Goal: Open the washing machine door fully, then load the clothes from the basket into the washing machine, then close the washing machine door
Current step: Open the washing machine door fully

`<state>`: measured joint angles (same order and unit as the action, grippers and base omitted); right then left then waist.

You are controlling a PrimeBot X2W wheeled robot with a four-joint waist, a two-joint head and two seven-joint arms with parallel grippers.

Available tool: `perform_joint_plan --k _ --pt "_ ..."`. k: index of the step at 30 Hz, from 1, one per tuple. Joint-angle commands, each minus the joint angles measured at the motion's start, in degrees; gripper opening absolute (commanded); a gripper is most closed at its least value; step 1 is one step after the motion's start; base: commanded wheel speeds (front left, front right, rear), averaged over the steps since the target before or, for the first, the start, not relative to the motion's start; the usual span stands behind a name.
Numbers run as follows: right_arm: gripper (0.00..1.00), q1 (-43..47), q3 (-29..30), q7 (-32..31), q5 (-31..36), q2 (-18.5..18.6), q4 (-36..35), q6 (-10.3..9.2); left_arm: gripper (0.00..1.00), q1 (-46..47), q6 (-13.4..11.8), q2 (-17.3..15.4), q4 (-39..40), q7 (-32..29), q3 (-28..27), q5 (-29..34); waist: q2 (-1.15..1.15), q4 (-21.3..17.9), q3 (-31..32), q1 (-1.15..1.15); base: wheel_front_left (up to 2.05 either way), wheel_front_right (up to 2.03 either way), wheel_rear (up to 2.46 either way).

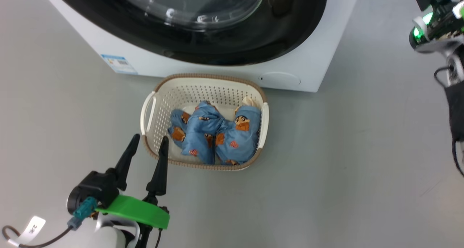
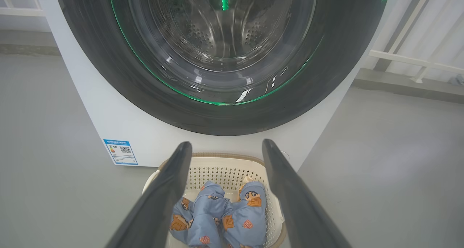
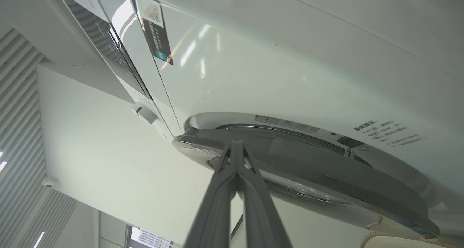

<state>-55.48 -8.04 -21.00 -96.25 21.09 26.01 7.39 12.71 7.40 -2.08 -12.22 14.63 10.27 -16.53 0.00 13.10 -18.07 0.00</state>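
At the near left of the scene, my left gripper (image 1: 150, 137) (image 2: 227, 143) hung with its two dark fingers spread wide and nothing between them. Their tips were by the near left corner of the basket (image 1: 210, 75) (image 2: 224, 157). Up at the far right, my right gripper (image 3: 236, 143) had its fingers pressed together with nothing between them, tips at the outer edge of the door (image 3: 326, 175). I could not tell whether they touched it.

The clothes (image 1: 217, 135) (image 2: 221, 215) lay heaped inside the basket, blue bundles bunched toward its near right side. The basket stood on the grey floor (image 1: 362, 150), just in front of the washing machine (image 1: 217, 65) (image 2: 145, 132) (image 3: 290, 77) and below the door's black rim (image 1: 290, 34) (image 2: 108, 77). A blue label (image 1: 119, 63) (image 2: 120, 152) sat low on the machine's front at the left, and a round flap (image 1: 281, 79) at the right. Through the door's glass I saw the steel drum (image 2: 224, 34).
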Motion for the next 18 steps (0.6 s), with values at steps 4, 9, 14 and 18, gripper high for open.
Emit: perform_joint_plan --k 4,9,14,18 --pt "0.0 -5.64 -0.51 -7.55 -2.12 0.15 2.77 0.1 1.0 2.87 0.09 -0.8 2.02 0.37 -0.89 -1.26 0.0 1.9 -4.14 0.0 0.0 0.0 0.0" --pt "0.0 -10.46 -0.72 -14.23 -3.37 0.22 6.66 0.1 1.0 4.66 0.09 -0.8 3.04 0.37 -0.18 -2.04 0.0 2.76 -6.84 0.0 0.0 0.0 0.0" --pt "0.0 -14.23 -2.02 -17.72 -1.95 0.47 9.45 0.1 1.0 5.76 0.06 -0.8 4.16 0.37 0.17 -2.56 0.0 3.35 -8.92 0.0 0.0 0.0 0.0" --pt "0.0 -16.47 -2.27 -17.98 -0.95 0.28 10.66 0.1 1.0 6.37 0.04 -0.8 4.61 0.37 0.44 -2.81 0.0 3.61 -10.17 0.0 0.0 0.0 0.0"
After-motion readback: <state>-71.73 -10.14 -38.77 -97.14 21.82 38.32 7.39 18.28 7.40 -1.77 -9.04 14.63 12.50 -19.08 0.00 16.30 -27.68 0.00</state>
